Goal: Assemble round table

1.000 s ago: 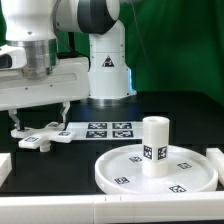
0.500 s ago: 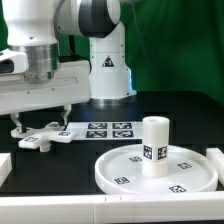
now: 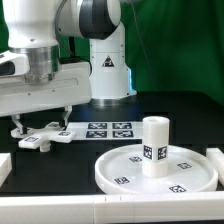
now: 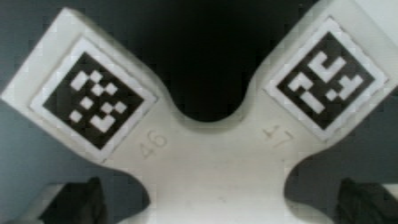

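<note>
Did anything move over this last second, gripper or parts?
The gripper moved down slightly. The gripper stays open, its fingers down on either side of the cross-shaped foot. The foot, the leg standing on the round disc and the marker board are where they were.

The white plastic cross-shaped foot (image 4: 210, 160) is showing black-and-white square tags; the white rimmed round plastic disc (image 3: 113, 166) and white short cylindrical leg (image 3: 154, 138) are carrying the same pattern against the black worktop (image 3: 185, 125).
</note>
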Controlling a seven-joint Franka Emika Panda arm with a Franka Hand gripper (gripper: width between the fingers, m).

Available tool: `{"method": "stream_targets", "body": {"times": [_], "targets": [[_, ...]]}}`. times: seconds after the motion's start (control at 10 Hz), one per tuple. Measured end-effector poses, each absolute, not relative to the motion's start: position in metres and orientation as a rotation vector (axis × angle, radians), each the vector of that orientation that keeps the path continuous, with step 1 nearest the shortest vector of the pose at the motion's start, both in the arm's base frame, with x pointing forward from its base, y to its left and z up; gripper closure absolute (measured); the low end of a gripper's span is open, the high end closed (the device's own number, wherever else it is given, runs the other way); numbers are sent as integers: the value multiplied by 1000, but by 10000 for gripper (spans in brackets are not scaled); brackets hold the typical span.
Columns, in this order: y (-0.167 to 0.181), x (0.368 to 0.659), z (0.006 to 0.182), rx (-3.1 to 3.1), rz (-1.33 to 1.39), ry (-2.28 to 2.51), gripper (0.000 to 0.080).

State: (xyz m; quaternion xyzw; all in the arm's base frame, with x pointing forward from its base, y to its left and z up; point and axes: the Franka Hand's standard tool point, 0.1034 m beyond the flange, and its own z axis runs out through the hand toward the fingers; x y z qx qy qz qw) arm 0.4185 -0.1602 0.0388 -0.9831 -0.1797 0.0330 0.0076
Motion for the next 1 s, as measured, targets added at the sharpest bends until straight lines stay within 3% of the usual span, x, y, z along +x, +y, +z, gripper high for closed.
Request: {"method": "stream_targets", "body": {"times": [1.0], "targets": [[-159,412,26,-3064,144,-563,150]]}}
